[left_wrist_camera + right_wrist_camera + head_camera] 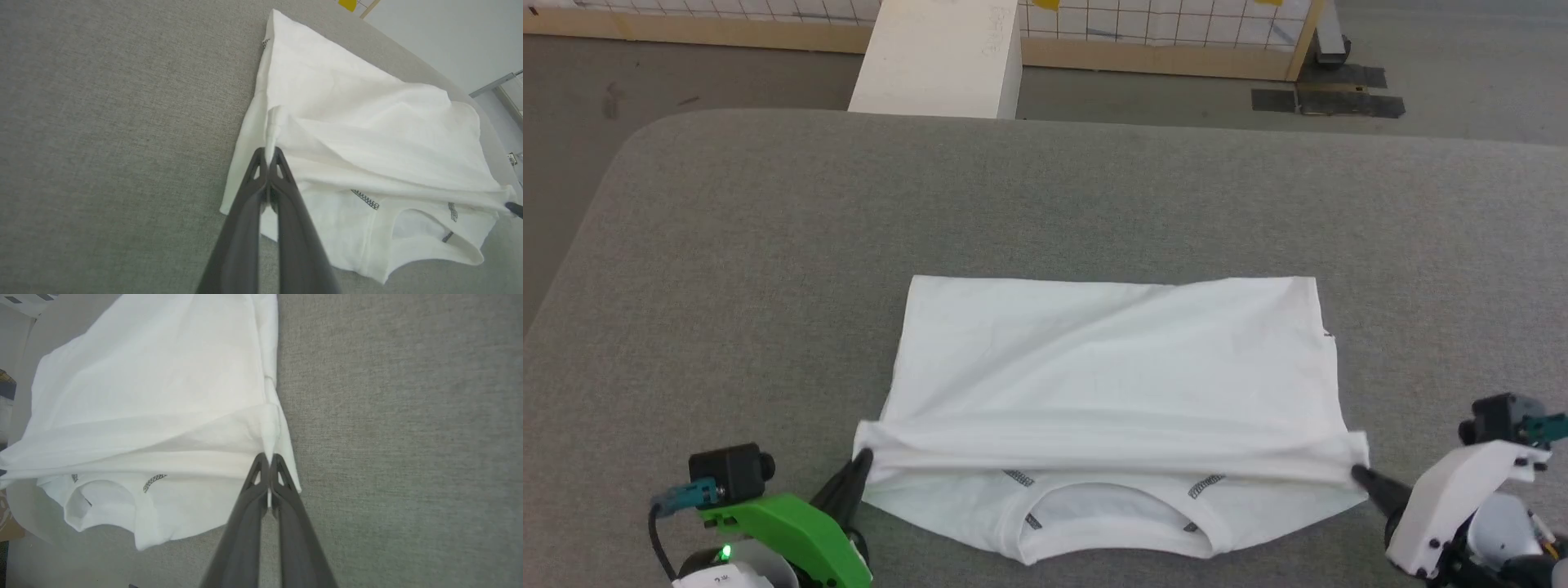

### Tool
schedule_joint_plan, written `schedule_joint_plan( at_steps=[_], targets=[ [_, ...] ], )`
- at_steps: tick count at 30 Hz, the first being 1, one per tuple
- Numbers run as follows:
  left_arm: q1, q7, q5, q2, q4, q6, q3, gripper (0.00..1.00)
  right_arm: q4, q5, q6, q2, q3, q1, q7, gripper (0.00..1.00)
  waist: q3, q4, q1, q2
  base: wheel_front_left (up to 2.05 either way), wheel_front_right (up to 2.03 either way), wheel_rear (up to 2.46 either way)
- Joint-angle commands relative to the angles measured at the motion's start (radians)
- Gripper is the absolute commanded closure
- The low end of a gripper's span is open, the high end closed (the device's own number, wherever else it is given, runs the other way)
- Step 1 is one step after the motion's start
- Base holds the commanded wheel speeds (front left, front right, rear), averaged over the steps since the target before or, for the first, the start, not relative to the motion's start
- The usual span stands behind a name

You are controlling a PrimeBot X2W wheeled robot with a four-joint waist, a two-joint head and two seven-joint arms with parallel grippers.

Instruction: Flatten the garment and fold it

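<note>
The grey fabric-covered surface spreads across the head view, its rounded far corner at the upper left. Beyond it are the floor and a white box.

The garment lies on the near half of the surface, roughly centred between the two arms. It is a broad white rectangle with soft diagonal creases. Its upper layer is doubled over into a long ridge that runs from side to side just ahead of the neckline, which faces the robot.

The left arm, in its green shell, comes in low from the lower left and angles up and inward. The right arm, in its white shell, comes in from the lower right and angles up and inward toward the other end of the ridge.

The left fingers are closed on the left end of the ridge. In the left wrist view the fingers are pressed together, with a narrow twist of white cloth rising from between the tips. The right fingers are closed on the right end. In the right wrist view the fingers pinch a bunched corner of cloth in the same way, and a sliver of white shows between them.

Short dark zigzag stitches sit on either side of the neckline. A small green light glows on the left wrist.
</note>
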Motion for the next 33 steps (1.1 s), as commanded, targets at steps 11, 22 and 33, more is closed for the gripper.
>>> schedule_joint_plan(
  at_steps=[11, 22, 33],
  targets=[
    [0.018, 0.084, -0.031, -0.01, 0.134, 0.042, -0.025, 1.0, 0.104, -0.042, -0.002, 0.012, 0.043, 0.054, 0.004, 1.0, -0.007, -0.007, 0.0002, 0.0, 0.0, 0.0, 0.0],
    [0.047, 0.091, -0.073, 0.034, 0.079, 0.12, 0.06, 0.0, -0.077, 0.024, -0.002, 0.004, -0.004, 0.086, 0.018, 0.0, -0.025, -0.006, 0.0002, 0.0, 0.0, 0.0, 0.0],
    [0.007, -0.24, 0.113, 0.105, -0.108, 0.202, 0.211, 0.0, -0.241, -0.032, -0.002, -0.008, -0.105, -0.012, 0.129, 0.0, -0.039, -0.013, 0.0002, 0.0, 0.0, 0.0, 0.0]
  ],
)
